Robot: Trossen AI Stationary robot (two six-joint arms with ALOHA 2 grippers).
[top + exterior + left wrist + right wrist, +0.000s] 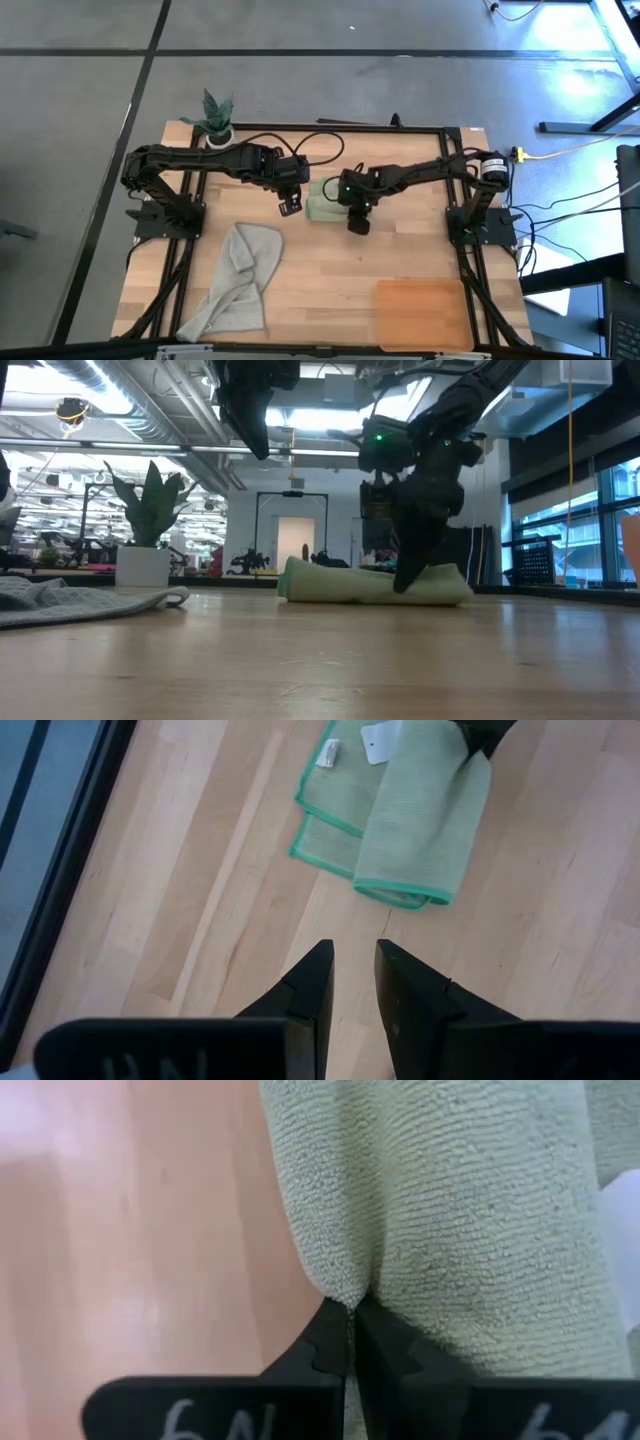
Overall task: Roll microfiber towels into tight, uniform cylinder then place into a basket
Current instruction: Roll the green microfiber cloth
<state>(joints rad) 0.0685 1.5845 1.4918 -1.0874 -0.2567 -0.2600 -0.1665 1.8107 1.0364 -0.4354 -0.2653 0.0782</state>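
The sage green towel (322, 203), folded and partly rolled with its white tag (378, 742) showing, lies on the table's middle. My right gripper (350, 1308) is shut on it at the roll's near right part (410, 582). My left gripper (290, 208) hangs above the table just left of the green towel, open, with nothing between its fingers (352, 960). The light grey towel (240, 280) lies crumpled on the table's near left. The basket (420, 312), an orange-brown tray, sits at the near right corner. My right gripper pinches a small pucker of the green towel's outer layer (345, 1285) between its two fingertips. The fingers slant down onto the roll from the table's right and near side. The towel rests on the table, and the cloth creases in toward the pinch.
A white plant pot (218, 135) stands at the far left corner. A black frame rail (330, 127) runs round the table. Bare wood lies between the grey towel and the basket (330, 290).
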